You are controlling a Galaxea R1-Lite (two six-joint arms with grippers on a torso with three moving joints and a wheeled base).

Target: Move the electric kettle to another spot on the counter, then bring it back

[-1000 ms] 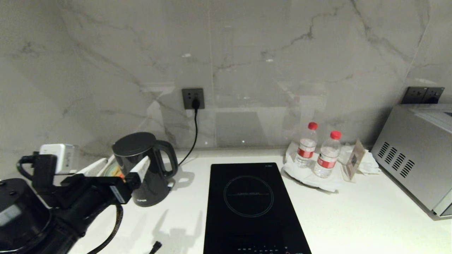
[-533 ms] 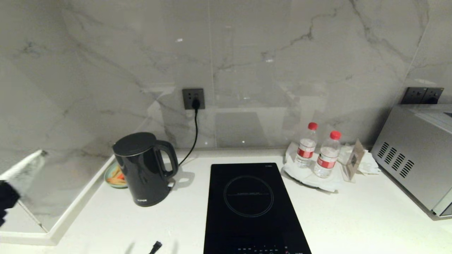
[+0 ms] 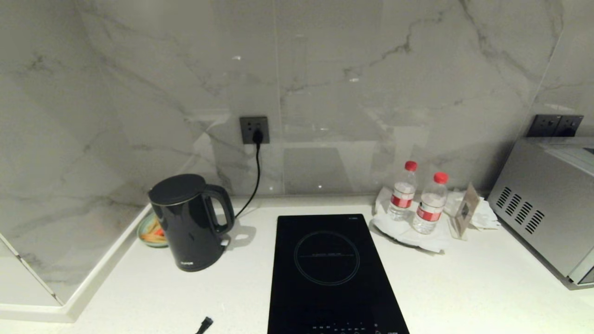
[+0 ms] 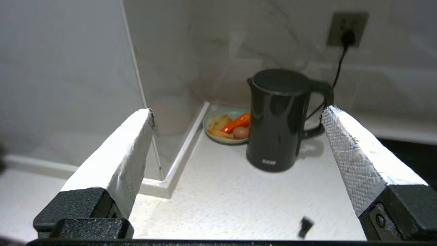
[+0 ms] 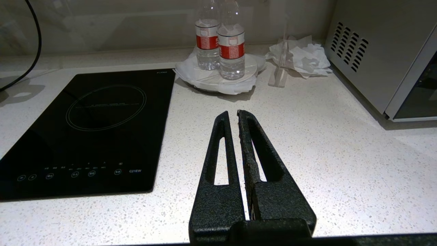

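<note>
Jaws of left gripper spread wide, empty, well short of electric kettle. Right gripper jaws pressed together above surface, beside hob. Kettle upright near surface's back-left corner, touching nothing but surface, food plate just behind it.

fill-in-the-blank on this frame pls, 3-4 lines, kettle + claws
1. The electric kettle stands upright on the counter, to the ____ of the induction hob in the head view.
2. The left claw is ____, holding nothing.
3. The right claw is ____, over bare counter.
4. Behind the kettle sits a plate of ____.

Missing: left; open; shut; food
</note>
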